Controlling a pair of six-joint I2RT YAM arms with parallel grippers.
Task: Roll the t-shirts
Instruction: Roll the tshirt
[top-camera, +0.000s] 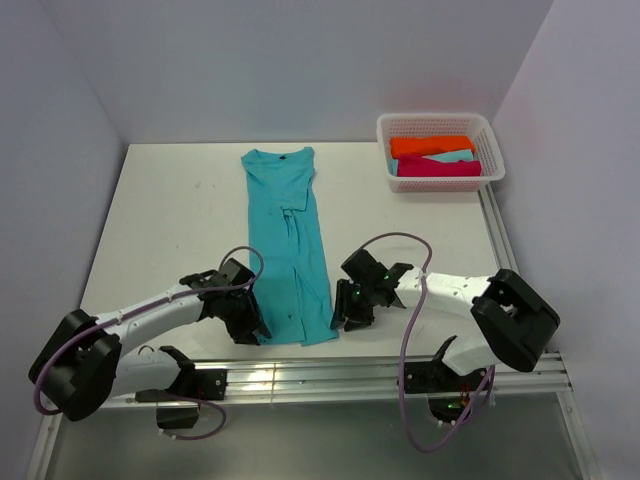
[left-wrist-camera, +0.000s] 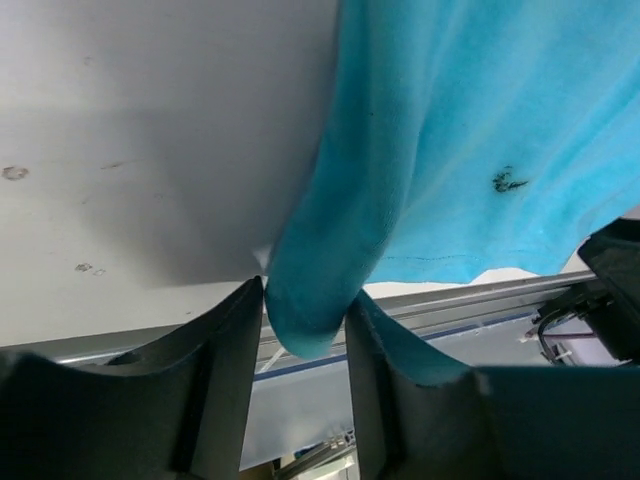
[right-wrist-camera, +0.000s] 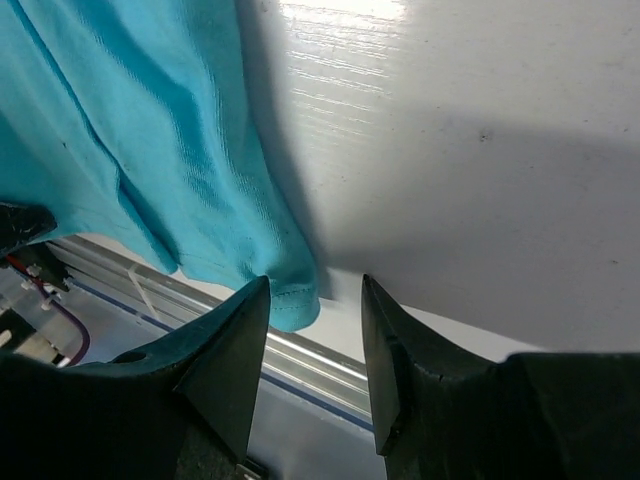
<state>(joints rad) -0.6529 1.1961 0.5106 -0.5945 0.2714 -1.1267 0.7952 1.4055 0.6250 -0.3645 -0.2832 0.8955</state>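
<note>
**Item:** turquoise t-shirt (top-camera: 288, 240), folded to a narrow strip, flat on the table (top-camera: 170, 210). Its hem end lies between the two grippers and its collar end lies well beyond them, away from the arm bases

**Left gripper** (left-wrist-camera: 305, 300): at the hem's left corner, fingers part-way apart. A bunched fold of hem fills the gap and touches both inner faces. Whether this is a firm pinch or loose contact cannot be told

**Right gripper** (right-wrist-camera: 315, 290): at the hem's right corner, fingers spread, nothing clamped. The corner lies just beside one fingertip and only partly inside the gap

**Other stock:** orange tee (top-camera: 430, 145), pale turquoise tee (top-camera: 452, 156) and magenta tee (top-camera: 437, 168), folded in a white basket (top-camera: 440, 121). The basket is well apart from both grippers, beyond the right one

**Step in hand (judged):** taking hold of both hem corners to begin the roll toward the collar

**Handling notes (judged):**
- Move the right gripper further onto its corner before closing, so that every layer sits between the fingers
- Match the depth of hold on both sides
- Lift only slightly and turn both corners over together, so the roll starts straight
- The hem sits close to the table's near edge, so keep the fingertips from catching there
</note>
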